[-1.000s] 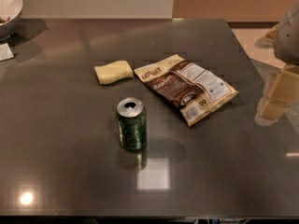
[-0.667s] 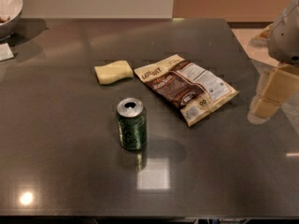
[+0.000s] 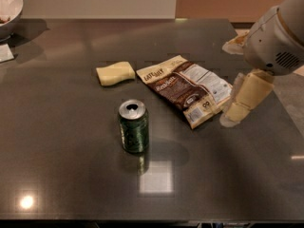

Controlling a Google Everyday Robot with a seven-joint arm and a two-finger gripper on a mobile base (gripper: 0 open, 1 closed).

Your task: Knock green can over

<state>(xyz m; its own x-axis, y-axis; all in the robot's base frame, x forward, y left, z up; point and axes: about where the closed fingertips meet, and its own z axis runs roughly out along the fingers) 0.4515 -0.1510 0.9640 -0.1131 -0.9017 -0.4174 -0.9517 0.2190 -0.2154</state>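
The green can (image 3: 133, 126) stands upright near the middle of the dark table (image 3: 66, 165), its silver top and pull-tab hole facing up. My gripper (image 3: 233, 114) hangs at the right, its cream fingers pointing down beside the right edge of the snack bag (image 3: 187, 89). The gripper is well to the right of the can and apart from it. It holds nothing that I can see.
A brown and white snack bag lies right of centre, behind the can. A yellow sponge (image 3: 115, 73) lies to its left. A white bowl (image 3: 8, 8) stands at the far left corner. The table's right edge runs just past my arm (image 3: 278, 37).
My arm and gripper have moved left, in over the table toward the snack bag. The can, bag and sponge have not moved.
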